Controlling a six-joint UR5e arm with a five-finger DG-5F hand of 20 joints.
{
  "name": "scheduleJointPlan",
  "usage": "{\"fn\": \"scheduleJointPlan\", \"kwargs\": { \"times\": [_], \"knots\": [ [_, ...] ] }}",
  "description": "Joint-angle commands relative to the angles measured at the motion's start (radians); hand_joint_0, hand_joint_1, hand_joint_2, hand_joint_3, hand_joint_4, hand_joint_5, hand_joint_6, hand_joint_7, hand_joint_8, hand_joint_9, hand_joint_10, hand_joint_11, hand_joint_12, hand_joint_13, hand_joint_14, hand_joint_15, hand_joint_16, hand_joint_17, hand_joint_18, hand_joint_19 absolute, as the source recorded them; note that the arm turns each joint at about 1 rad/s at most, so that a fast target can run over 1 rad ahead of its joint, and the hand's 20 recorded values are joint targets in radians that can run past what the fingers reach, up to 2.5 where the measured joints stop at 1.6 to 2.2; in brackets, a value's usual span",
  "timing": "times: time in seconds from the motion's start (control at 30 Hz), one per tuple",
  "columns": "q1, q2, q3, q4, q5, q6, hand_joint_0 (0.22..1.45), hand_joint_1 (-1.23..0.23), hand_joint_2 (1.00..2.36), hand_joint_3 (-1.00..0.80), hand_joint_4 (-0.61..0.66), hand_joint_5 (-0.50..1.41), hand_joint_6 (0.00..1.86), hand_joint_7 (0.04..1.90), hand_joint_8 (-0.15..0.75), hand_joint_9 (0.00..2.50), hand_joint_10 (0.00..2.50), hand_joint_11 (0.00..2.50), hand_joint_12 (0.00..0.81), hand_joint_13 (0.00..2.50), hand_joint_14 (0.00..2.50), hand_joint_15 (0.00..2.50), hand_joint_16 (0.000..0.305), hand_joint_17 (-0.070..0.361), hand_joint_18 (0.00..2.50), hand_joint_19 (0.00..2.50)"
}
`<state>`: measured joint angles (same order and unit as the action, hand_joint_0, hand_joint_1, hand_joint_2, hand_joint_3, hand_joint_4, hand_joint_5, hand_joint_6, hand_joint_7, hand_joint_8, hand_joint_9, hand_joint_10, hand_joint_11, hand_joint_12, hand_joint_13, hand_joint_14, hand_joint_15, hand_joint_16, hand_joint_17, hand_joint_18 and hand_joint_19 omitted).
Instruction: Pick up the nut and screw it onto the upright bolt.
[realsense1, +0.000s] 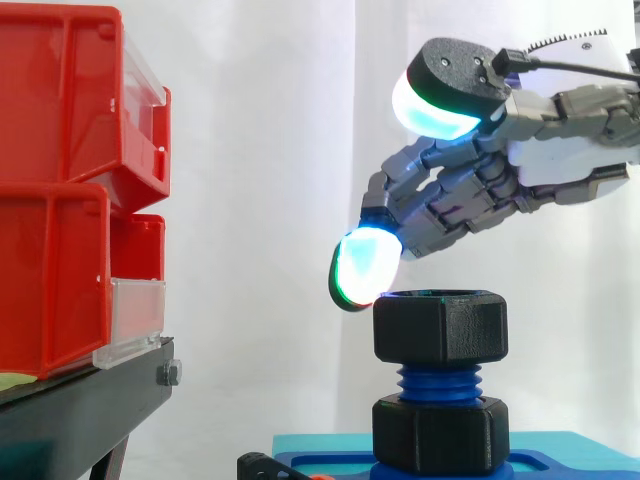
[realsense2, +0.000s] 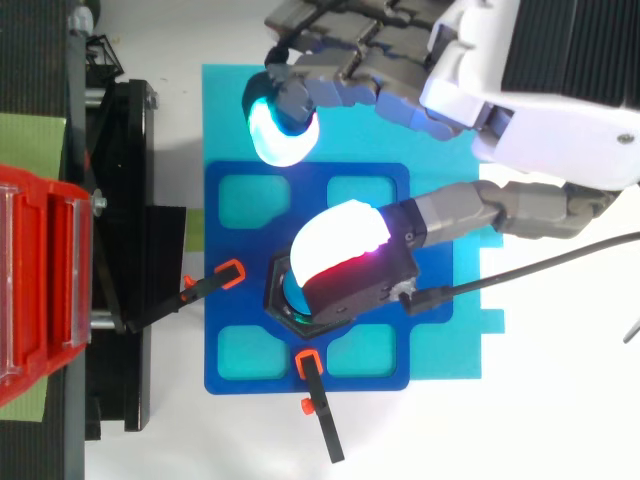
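Hand (realsense1: 480, 190) comes in from 3 o'clock in the side view. Its fingers are loosely extended and hold nothing, so it is open.

Black hex nut (realsense1: 440, 325) already sits on top of the upright blue bolt (realsense1: 438, 382). A few turns of thread show between it and the black hex base (realsense1: 440, 432) below. Judgement: the nut is started but not run down.

Key relation, side view: the nut lies at about 7 o'clock from the palm, below it. The bolt's long axis is vertical, 12 to 6. The upper glowing pad (realsense1: 435, 105) hangs well above the nut, on that axis.

Top view: that pad covers much of the nut (realsense2: 276, 298). The other lit fingertip (realsense2: 283, 130) sits at 12 o'clock from the nut and apart from it, over the cyan sheet (realsense2: 225, 110). It looks beside the nut's rim in the side view, but it is not touching.

The next move calls for descent and for closing across the hex flats.

Blue fixture plate (realsense2: 235, 330) is held by orange-tipped clamps (realsense2: 230, 272). Red bins (realsense1: 60, 200) stand at 9 o'clock.

No legible writing on the nut, bolt or plate.
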<state>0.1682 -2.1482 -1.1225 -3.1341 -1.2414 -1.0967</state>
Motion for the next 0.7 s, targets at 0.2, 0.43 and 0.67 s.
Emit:
{"fn": "scheduleJointPlan", "kwargs": {
  "times": [0.2, 0.43, 0.67],
  "knots": [
    [0.02, -0.019, -0.016, 0.161, -0.026, -0.011, 0.47, -0.01, 1.0, -0.5, 0.15, -0.27, 0.5, 0.61, 0.266, 0.19, 0.0, 0.0, 0.378, 0.12, 0.0, 0.0, 0.061, 0.136, 0.01, 0.0],
    [0.048, -0.019, -0.017, 0.178, -0.024, -0.011, 0.47, -0.02, 1.0, -0.5, 0.14, -0.27, 0.5, 0.6, 0.259, 0.17, 0.0, 0.0, 0.378, 0.1, 0.0, 0.0, 0.061, 0.137, 0.0, 0.0],
    [0.07, -0.038, -0.017, 0.193, -0.04, -0.008, 0.48, -0.01, 1.0, -0.5, 0.14, -0.28, 0.5, 0.63, 0.253, 0.14, 0.0, 0.0, 0.376, 0.07, 0.0, 0.0, 0.061, 0.137, 0.0, 0.0]
  ]
}}
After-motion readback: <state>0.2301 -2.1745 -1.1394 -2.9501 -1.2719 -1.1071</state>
